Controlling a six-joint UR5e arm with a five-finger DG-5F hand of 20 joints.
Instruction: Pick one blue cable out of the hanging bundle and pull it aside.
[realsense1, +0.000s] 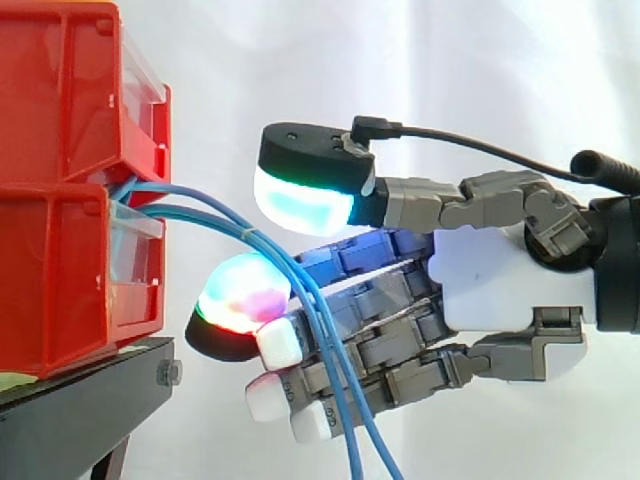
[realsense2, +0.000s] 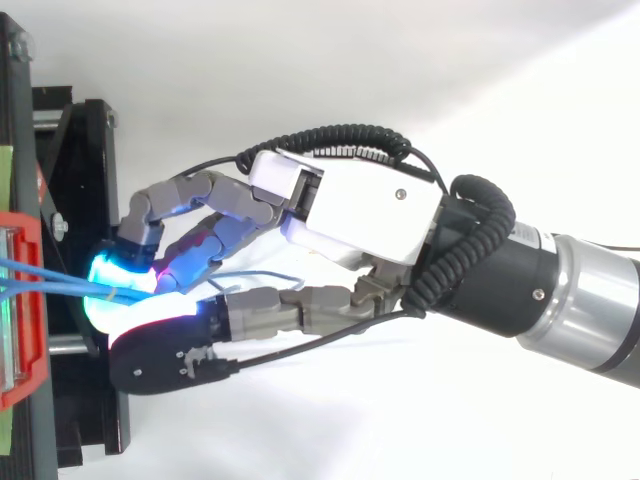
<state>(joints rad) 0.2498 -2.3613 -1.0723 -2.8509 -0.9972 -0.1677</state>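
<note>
I am at the picking step: reaching in, nothing taken yet. The bundle of blue cables (realsense1: 200, 212) comes out between the two stacked red bins (realsense1: 70, 260) on the black stand (realsense1: 80, 400). In the side view it arches over toward 3 o'clock, then drops toward 5 o'clock across the front of my fingers.

My hand (realsense1: 500, 280) comes in level from 3 o'clock, its tips close to the bins. It is open, with the fingers bent toward the thumb and loosely fanned. The thumb pad (realsense1: 300, 200) sits at 12 o'clock above the strands and the brightly lit fingertip (realsense1: 240, 298) at 6 o'clock beneath them, with a clear gap between the two. The cables run through that gap and I clamp none of them. From above, my hand (realsense2: 360, 210) points at 9 o'clock and one thin blue strand shows among the fingers (whether it is parted from the rest, I cannot tell).

As I judge it, the next move calls for care, not force. I need to work one strand free of its neighbours, close thumb on fingertip around that one alone, then draw it sideways — away from the bins. The strands lie tight together where they bend, so catching two at once looks the likely fault — and a hard tug could drag the whole bundle.
</note>
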